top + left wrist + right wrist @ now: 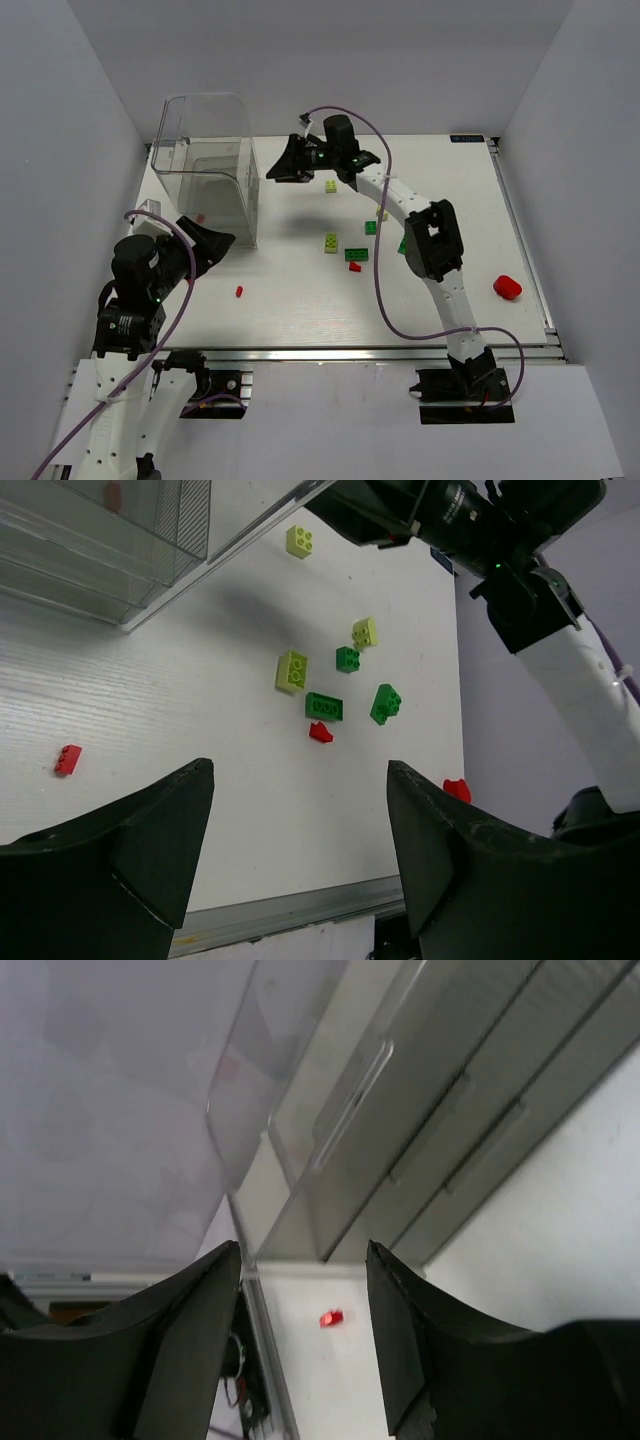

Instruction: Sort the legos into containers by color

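Observation:
The clear bin (200,165) stands at the back left, with one red brick (200,217) inside it. Loose on the table lie yellow-green bricks (331,243), dark green bricks (356,254) and a small red brick (239,291). My left gripper (222,243) is open and empty beside the bin's near right corner. Its wrist view shows the red brick (68,759), the brick cluster (324,706) and the bin (100,550). My right gripper (272,173) is open and empty, raised just right of the bin. Its wrist view shows the bin's walls (400,1110) and the red brick (333,1317) far below.
A larger red piece (507,287) lies near the table's right edge. Another red brick (355,267) sits by the dark green ones. A yellow-green brick (331,186) lies under the right arm. A metal rail (350,352) runs along the near edge.

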Available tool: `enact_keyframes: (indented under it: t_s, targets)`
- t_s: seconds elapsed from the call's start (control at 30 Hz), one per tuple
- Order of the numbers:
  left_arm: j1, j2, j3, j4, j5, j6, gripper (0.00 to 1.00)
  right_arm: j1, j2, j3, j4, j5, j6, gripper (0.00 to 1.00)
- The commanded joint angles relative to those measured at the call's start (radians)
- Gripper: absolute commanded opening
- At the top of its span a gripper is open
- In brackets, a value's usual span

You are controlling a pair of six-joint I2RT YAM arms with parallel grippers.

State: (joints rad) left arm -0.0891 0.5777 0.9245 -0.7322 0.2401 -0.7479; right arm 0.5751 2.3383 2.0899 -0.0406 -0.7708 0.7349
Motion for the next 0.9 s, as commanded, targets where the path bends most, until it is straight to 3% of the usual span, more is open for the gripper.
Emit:
enact_keyframes:
  t_s: [0.0, 0.17, 0.27, 0.43, 0.87]
  targets:
    - [-0.001, 0.011, 0.0, 0.017, -0.028, -0.03, 0.79, 0.028, 0.048, 0.139, 0.125, 0.067, 0.095, 0.59]
    - [-0.001, 0.045, 0.025, 0.013, -0.027, -0.025, 0.79, 0.051, 0.093, 0.114, 0.257, 0.149, 0.104, 0.54]
    - [-0.001, 0.059, 0.04, 0.002, -0.027, -0.025, 0.79, 0.057, 0.147, 0.177, 0.26, 0.179, 0.092, 0.52]
    - [-0.001, 0.07, 0.05, -0.001, -0.032, -0.025, 0.79, 0.074, 0.167, 0.144, 0.324, 0.206, 0.11, 0.46]
    - [-0.001, 0.074, 0.053, 0.01, -0.025, -0.034, 0.79, 0.092, 0.194, 0.125, 0.372, 0.22, 0.147, 0.43]
